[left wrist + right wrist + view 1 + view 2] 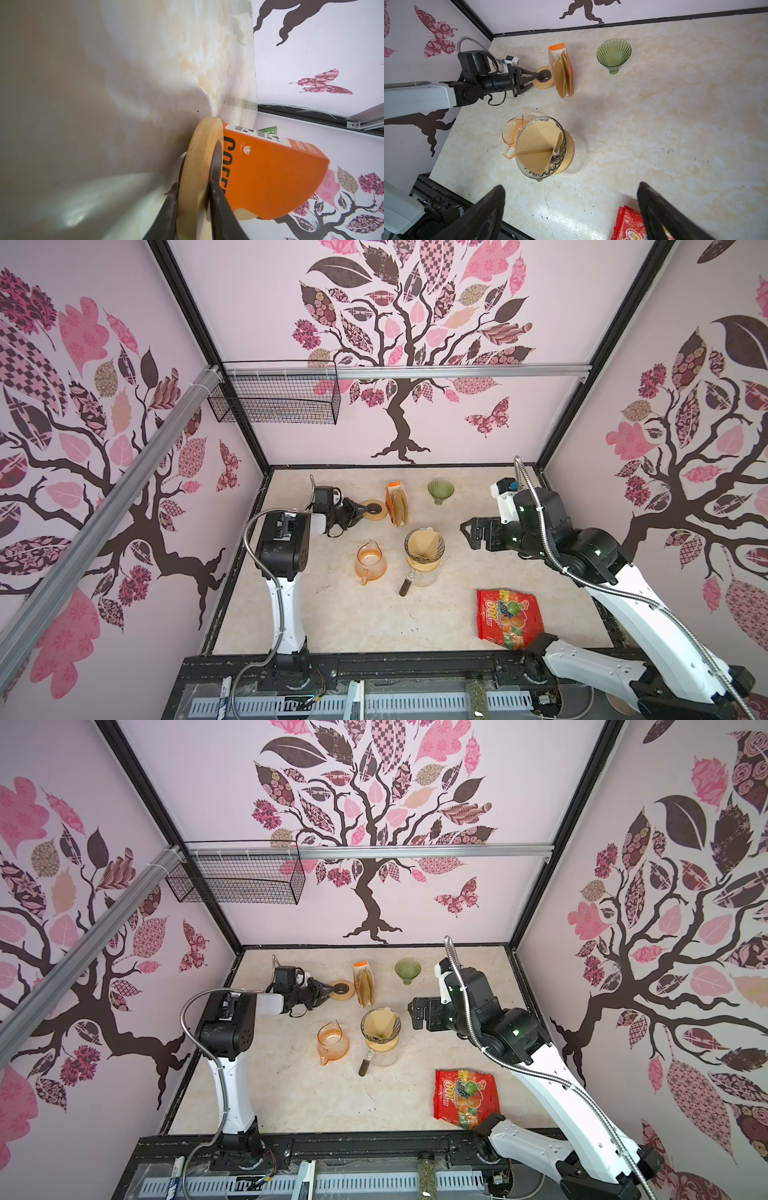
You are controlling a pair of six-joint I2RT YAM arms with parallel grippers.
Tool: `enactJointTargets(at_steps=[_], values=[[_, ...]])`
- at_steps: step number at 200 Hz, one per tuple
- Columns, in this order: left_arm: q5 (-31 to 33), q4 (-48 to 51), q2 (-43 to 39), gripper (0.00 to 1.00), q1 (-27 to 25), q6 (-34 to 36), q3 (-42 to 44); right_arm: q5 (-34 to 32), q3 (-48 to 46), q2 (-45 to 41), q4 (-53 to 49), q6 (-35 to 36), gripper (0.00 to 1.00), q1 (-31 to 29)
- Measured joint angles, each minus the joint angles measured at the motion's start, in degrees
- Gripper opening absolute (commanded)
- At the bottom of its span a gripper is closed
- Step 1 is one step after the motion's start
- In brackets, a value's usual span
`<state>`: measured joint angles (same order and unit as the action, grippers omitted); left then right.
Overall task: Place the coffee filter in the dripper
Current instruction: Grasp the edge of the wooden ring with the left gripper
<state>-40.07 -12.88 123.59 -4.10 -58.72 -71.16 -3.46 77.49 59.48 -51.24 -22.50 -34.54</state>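
Desk (332, 622) front-centre bare: wide passage. Orange pitcher (370, 562) just beside clear dripper (424, 545): gap tight. Filter box (397, 506) stands just beside wooden ring (374, 510), walling its right side. Green dripper (440, 489) apart at back, room all round. Candy bag (509, 618) fills front-right. Right arm (540, 526) overhangs desk right of clear dripper.

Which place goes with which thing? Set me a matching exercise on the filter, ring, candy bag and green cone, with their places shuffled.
Things:
1. filter
2. ring
3. candy bag
4. green cone

Places:
A. standing upright at the back of the table
B. gripped by the left end effector
C. inside the glass dripper
D. lying flat at the front, on the right

Pairs: 1-C, 2-B, 3-D, 4-A
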Motion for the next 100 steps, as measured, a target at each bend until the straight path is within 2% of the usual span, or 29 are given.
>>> enactJointTargets(at_steps=[20,100], values=[[-0.33,-1.11,0.0,0.21,0.0,-0.85,-0.02,0.02,-0.22,0.0,0.0,0.0,1.0,0.0],[-0.55,-1.97,0.0,0.23,0.15,-3.06,0.02,0.02,-2.29,-0.15,-0.22,-0.5,1.0,0.0]])
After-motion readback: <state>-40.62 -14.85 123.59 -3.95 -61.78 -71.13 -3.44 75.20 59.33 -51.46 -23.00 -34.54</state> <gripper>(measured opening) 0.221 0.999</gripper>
